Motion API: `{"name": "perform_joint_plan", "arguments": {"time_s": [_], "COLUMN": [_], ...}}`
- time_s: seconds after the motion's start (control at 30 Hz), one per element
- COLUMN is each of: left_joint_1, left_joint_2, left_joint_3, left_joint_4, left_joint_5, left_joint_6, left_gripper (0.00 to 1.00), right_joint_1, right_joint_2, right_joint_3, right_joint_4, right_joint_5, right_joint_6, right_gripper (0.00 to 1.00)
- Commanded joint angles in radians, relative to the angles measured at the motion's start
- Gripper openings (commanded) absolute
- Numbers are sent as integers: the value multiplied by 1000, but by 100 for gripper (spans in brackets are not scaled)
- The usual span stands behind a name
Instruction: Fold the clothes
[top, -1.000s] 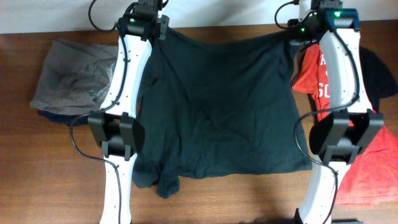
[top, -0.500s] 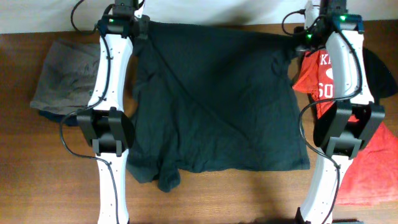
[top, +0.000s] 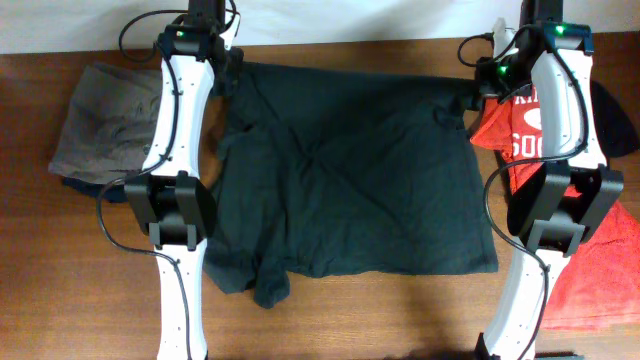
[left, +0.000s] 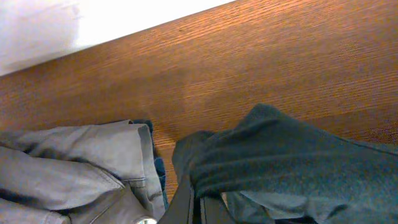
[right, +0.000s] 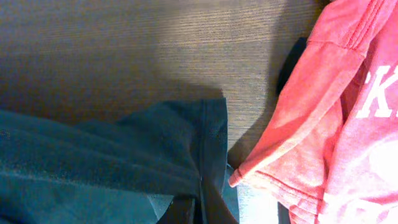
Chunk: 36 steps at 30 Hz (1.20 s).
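Note:
A dark T-shirt (top: 350, 170) lies spread over the middle of the wooden table, with no print showing. My left gripper (top: 235, 68) is shut on its far left corner. The left wrist view shows that corner (left: 292, 155) bunched over the closed left gripper (left: 198, 208). My right gripper (top: 478, 92) is shut on the far right corner. In the right wrist view the shirt's seamed edge (right: 124, 162) runs into the closed right gripper (right: 198, 210). A red T-shirt (top: 520, 130) with white letters lies right beside that corner, partly under the right arm.
A crumpled grey garment (top: 105, 125) lies at the far left over a navy piece (top: 75, 183). In the left wrist view the grey garment (left: 74, 162) nearly touches the held corner. More red cloth (top: 600, 270) lies front right, and a black piece (top: 618, 120) lies far right.
Both grippers brought the shirt's far edge down. The cloth now lies flatter, but a diagonal crease still runs from the held left corner.

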Motion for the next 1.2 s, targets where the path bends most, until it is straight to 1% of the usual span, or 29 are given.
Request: {"name": "perform_joint_plan", "arguments": {"time_s": [0.0, 0.2, 0.3, 0.43, 0.5, 0.6, 0.77, 0.87, 0.93, 1.0, 1.03, 1.17], "left_joint_1": [32, 27, 22, 22, 22, 22, 22, 22, 22, 22, 22, 22], "left_joint_2": [23, 26, 25, 26, 26, 26, 26, 25, 25, 25, 25, 25], "left_joint_3": [7, 8, 13, 13, 13, 13, 13, 16, 53, 149, 253, 480], "left_joint_4": [0, -22, -62, -145, -214, -252, -277, -250, -231, -211, -193, -147], "left_joint_5": [-26, -22, -22, -18, -18, -18, -14, -11, -11, -13, -32, -40], "left_joint_6": [14, 13, 13, 13, 13, 13, 13, 13, 13, 13, 13, 13], "left_gripper": [0, 0, 0, 0, 0, 0, 0, 0, 0, 0, 0, 0], "right_joint_1": [-17, -17, -17, -17, -17, -17, -17, -17, -17, -17, -17, -29], "right_joint_2": [8, 7, 6, 7, 7, 7, 7, 7, 6, 6, 6, 6], "right_joint_3": [4, 4, 4, 4, 4, 4, 4, 4, 5, 9, 15, 18], "right_joint_4": [-5, -25, -60, -125, -192, -240, -259, -246, -231, -217, -213, -209], "right_joint_5": [6, 6, 6, 6, 6, 6, 6, 6, 6, 6, 6, -10], "right_joint_6": [-22, -23, -26, -25, -25, -25, -25, -25, -25, -25, -25, -25], "right_gripper": [4, 4, 4, 4, 4, 4, 4, 4, 4, 4, 4, 4]}}
